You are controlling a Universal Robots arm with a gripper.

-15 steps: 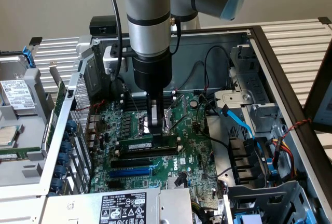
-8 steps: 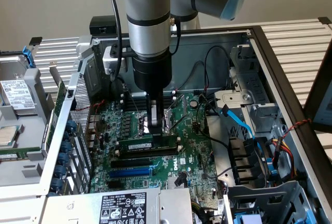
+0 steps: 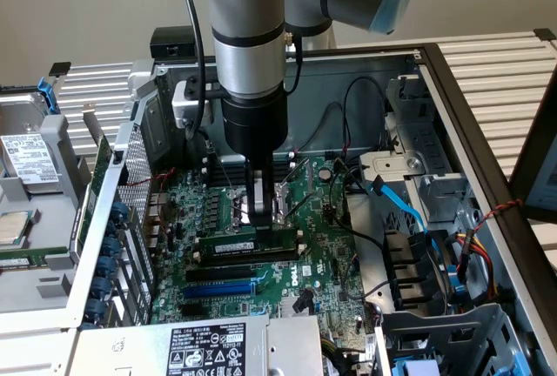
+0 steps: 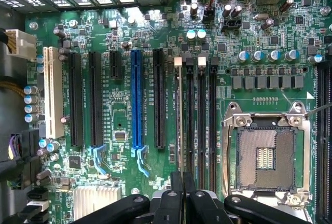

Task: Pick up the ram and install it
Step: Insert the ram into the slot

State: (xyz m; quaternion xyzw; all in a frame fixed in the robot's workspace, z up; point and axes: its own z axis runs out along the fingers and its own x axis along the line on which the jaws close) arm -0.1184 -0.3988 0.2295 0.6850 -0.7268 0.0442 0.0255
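Observation:
The ram [image 3: 248,242], a thin green stick with a small white label, stands on edge in a black memory slot on the motherboard, in the middle of the open computer case. Seen from the wrist it is a thin line [image 4: 180,115] in the memory slot nearest the expansion slots, ending at a white clip. My gripper [image 3: 259,218] comes straight down onto the ram's top edge, near its middle. The black fingertips [image 4: 176,182] are pressed together, with the stick's edge running in between them, so my gripper [image 4: 182,182] is shut on the ram.
Beside the ram lie further bare black memory slots [image 4: 201,115] and the open CPU socket [image 4: 265,156]. A blue expansion slot [image 4: 136,99] and a white slot [image 4: 52,92] lie on the other side. Blue cables [image 3: 400,206] and the drive cage stand at the exterior view's right, the power supply [image 3: 209,350] in front.

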